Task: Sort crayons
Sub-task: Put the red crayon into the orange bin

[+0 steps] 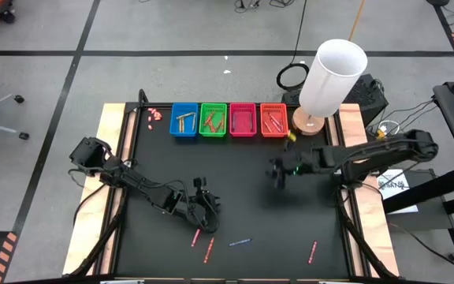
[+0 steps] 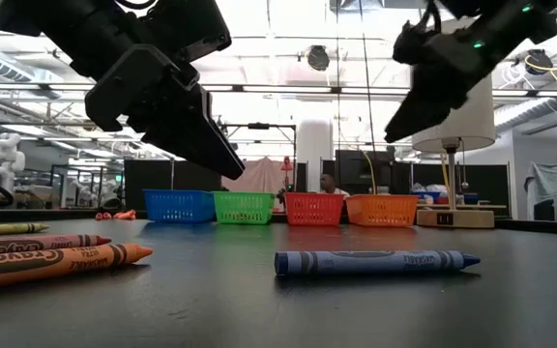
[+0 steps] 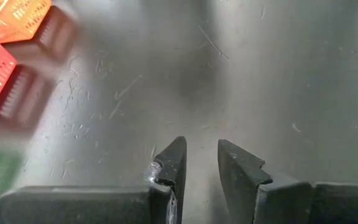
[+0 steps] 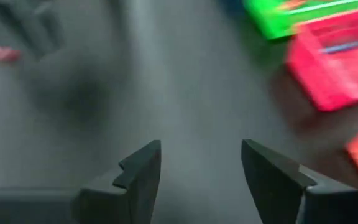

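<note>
Both my grippers are hanging empty above the black bench top, with loose crayons lying by its near edge.

My right gripper [image 4: 201,165] is hovering over the right half of the bench [image 1: 243,189], in front of the orange plastic basket [image 1: 273,120]; its jaws are standing wide apart and are holding nothing. My left gripper [image 3: 201,158] is hanging over the left half, just behind one red and one orange wax crayon [image 1: 202,244]; its jaws are showing only a narrow gap, with nothing between them. A blue wax crayon [image 2: 375,262] is lying near the middle of the near edge, and one more red crayon [image 1: 314,252] is lying toward the near right corner. Other crayons are sitting in the blue [image 1: 184,120], green [image 1: 213,120] and pink [image 1: 243,120] baskets along the far edge.
</note>
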Tool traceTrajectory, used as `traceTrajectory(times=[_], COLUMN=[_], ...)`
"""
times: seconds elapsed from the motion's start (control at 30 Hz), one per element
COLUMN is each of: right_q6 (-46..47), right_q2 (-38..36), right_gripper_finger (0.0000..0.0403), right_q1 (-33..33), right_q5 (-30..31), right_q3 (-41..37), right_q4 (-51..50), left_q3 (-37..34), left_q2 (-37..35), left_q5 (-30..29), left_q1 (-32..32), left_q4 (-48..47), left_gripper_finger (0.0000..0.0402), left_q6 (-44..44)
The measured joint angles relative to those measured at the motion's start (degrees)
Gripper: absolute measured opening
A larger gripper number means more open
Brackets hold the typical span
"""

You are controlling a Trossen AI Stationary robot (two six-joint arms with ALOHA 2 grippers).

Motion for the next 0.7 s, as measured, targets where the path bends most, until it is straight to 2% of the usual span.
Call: traceTrajectory(times=[0.2,0.33,0.47,0.7], right_q6=[1.59,3.07,5.53,15.43], right_q2=[5.14,9.0,12.23,12.6], right_gripper_finger=[0.0205,0.0205,0.0205,0.0205], right_q1=[10.01,14.77,18.96,24.63], right_q5=[0.02,-0.02,-0.32,-7.88], right_q3=[-0.02,-0.02,-0.02,0.0], right_q4=[2.88,7.8,8.42,6.0], left_q3=[0.0,0.0,0.0,0.0], left_q2=[0.0,0.0,0.0,0.0], left_q5=[0.04,0.04,0.04,0.04], left_q1=[0.0,0.0,0.01,0.0], left_q4=[-0.06,0.02,0.02,0.02], left_gripper_finger=[0.0089,0.0089,0.0089,0.0089], left_q6=[-1.47,-1.51,-1.51,-1.64])
